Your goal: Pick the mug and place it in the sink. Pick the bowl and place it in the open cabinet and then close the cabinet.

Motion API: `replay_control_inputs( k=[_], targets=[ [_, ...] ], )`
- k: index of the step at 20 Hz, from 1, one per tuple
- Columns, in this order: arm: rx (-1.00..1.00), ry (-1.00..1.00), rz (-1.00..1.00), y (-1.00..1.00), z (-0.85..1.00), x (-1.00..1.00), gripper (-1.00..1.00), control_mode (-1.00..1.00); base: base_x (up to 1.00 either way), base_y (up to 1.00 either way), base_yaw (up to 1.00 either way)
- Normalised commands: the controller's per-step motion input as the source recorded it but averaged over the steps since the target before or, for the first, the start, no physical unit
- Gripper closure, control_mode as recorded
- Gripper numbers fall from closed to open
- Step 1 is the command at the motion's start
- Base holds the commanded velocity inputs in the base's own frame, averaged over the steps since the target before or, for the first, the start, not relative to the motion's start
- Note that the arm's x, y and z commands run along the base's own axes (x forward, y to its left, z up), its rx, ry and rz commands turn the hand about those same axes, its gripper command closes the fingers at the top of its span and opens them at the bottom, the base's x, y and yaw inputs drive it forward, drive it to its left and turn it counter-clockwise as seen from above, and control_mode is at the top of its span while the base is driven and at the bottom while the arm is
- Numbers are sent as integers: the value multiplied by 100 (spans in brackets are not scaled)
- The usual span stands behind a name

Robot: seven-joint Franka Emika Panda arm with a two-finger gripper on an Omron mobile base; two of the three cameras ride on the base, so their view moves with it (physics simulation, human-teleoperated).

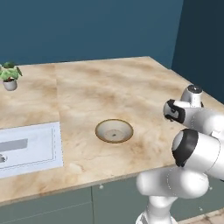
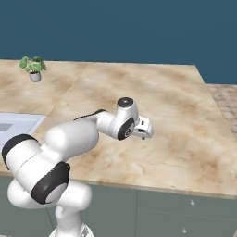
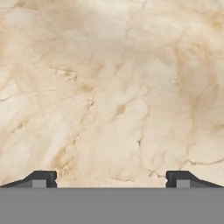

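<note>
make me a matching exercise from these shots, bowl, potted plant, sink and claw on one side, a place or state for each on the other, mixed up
Things:
1. bowl
2. potted plant
3. sink
4. claw

Places or states:
A. far back left on the counter
B. open, nothing between its tips, over bare marble
C. upright mid-counter, in front of the arm
D. set into the counter at the left edge

Pairs: 1-C, 2-A, 3-D, 4-B
</note>
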Motion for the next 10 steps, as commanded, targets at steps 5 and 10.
replay_control_inputs(
  k=[5, 10],
  targets=[
    [0, 0, 0, 0, 0, 0, -100, 100, 10, 62, -9],
    [0, 0, 0, 0, 0, 0, -100, 100, 47, 35, -10]
  ],
)
